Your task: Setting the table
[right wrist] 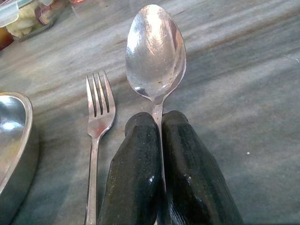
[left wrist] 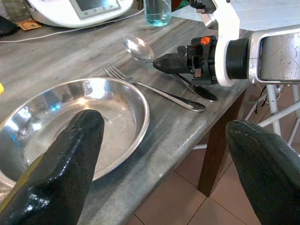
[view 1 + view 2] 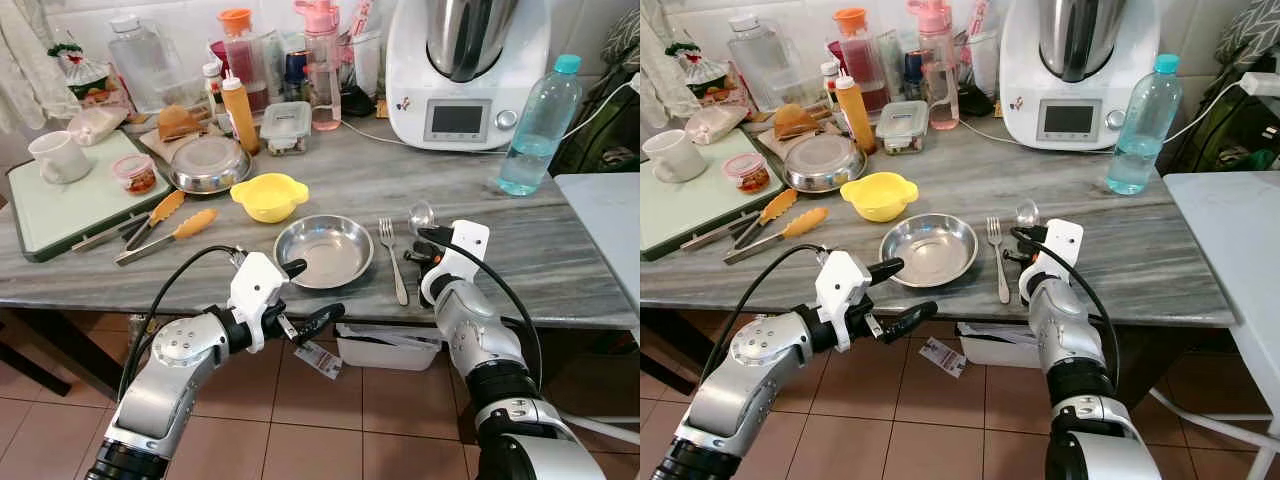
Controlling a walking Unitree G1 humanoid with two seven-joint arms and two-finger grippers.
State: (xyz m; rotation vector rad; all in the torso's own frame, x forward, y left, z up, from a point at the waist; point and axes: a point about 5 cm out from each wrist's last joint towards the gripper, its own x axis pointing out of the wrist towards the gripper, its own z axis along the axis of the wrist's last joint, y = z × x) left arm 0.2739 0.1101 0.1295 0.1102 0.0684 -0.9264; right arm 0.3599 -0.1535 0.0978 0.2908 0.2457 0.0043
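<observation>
A round steel plate (image 3: 323,250) lies near the front edge of the grey marble table (image 3: 560,260). A fork (image 3: 394,262) lies just to its right, tines pointing away from me. Right of the fork is a spoon (image 1: 154,51), bowl up and low over the tabletop. My right gripper (image 1: 158,119) is shut on the spoon's handle. My left gripper (image 3: 312,292) hangs open at the table's front edge, by the plate's near left rim, with nothing between its fingers (image 2: 79,154).
A yellow bowl (image 3: 268,195) sits behind the plate, with orange-tipped tongs (image 3: 165,235) to its left. Further back are a lidded steel bowl (image 3: 208,163), bottles, a white food processor (image 3: 465,70) and a water bottle (image 3: 538,125). A green board (image 3: 60,210) carries a mug (image 3: 60,157).
</observation>
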